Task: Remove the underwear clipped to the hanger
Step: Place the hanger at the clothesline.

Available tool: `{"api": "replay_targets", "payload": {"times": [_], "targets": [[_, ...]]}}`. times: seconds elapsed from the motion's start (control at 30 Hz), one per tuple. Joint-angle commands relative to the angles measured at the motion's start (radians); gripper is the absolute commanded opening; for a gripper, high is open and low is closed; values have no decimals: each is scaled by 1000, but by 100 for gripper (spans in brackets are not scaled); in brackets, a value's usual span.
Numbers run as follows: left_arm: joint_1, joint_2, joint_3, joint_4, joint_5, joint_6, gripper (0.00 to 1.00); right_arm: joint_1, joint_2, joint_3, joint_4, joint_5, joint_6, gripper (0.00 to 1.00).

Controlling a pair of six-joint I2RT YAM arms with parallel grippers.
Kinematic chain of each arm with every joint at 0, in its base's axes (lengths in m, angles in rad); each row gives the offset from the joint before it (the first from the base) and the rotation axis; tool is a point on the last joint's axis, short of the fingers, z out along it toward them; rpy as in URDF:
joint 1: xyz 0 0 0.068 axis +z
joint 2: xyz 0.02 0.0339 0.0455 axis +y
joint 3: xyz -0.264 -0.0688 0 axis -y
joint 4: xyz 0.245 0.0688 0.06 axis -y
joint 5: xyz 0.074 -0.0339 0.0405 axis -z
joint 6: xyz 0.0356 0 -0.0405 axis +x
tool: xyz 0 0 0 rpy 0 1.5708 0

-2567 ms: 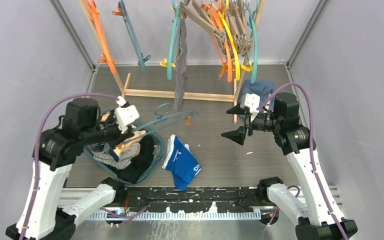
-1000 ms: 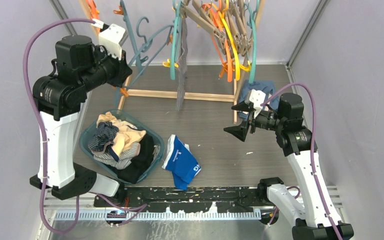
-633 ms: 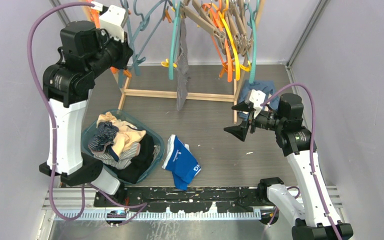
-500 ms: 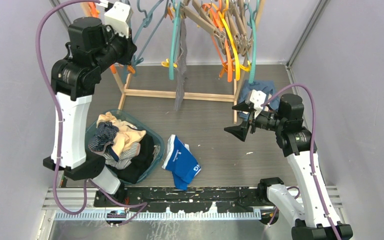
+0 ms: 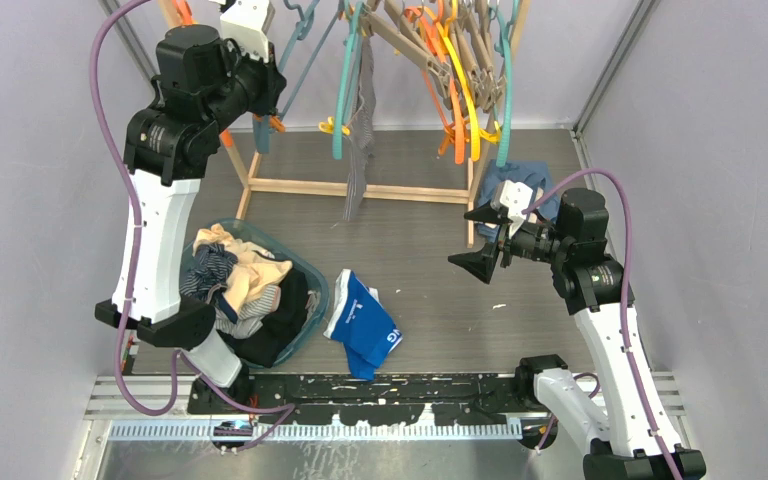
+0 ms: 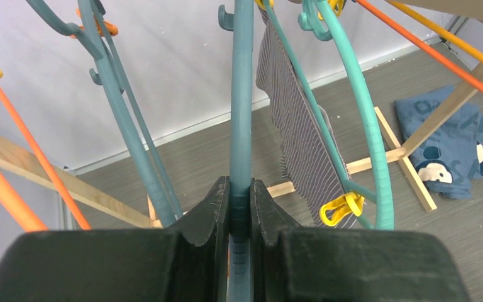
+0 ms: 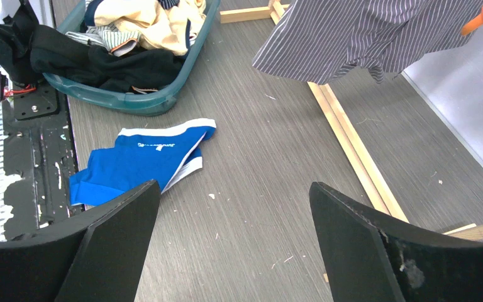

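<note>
High at the rack's left end, my left gripper [image 5: 272, 88] [image 6: 241, 187] is shut on the bar of an empty blue-teal hanger [image 6: 241, 94] [image 5: 297, 55]. Beside it the navy pinstriped underwear [image 5: 361, 120] [image 6: 297, 126] hangs from a green hanger [image 6: 365, 119], held by a yellow clip [image 6: 341, 208]. Bright blue underwear [image 5: 364, 322] [image 7: 144, 162] lies flat on the table. My right gripper [image 5: 476, 241] [image 7: 234, 196] hovers open over the table to the right of it, with nothing between its fingers.
A teal basket [image 5: 317, 296] [image 7: 126, 102] of loose garments sits at the front left. The wooden rack base [image 5: 380, 191] crosses the back, with several orange, yellow and teal hangers [image 5: 460, 75] above. A blue cartoon-face garment [image 5: 522, 181] [image 6: 459, 141] lies at the right.
My left arm has carried the blue-teal hanger up from over the basket to the rack's top left. The right arm has not moved.
</note>
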Motion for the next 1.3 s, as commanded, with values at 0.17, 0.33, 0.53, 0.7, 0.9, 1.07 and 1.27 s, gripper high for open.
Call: {"api": "replay_targets", "payload": {"times": [0.17, 0.33, 0.53, 0.7, 0.9, 1.07, 1.27], "targets": [[3, -36, -118, 225, 23, -83, 0, -4, -13, 6, 36, -10, 0, 94], [4, -49, -187, 282, 0, -90, 0, -4, -23, -2, 34, -9, -5, 95], [4, -58, -246, 341, -35, -66, 0, -4, -26, -5, 27, -10, -10, 95], [3, -47, -256, 374, -60, -56, 0, -5, -24, -4, 26, -12, -10, 95], [4, -49, -296, 384, -70, -20, 0, -4, -27, -2, 14, -12, -17, 95], [4, -99, -390, 418, -65, 7, 12, -4, -20, -8, 11, -17, -29, 95], [3, -159, -438, 431, -47, 38, 30, -4, -15, -11, 10, -21, -38, 95]]}}
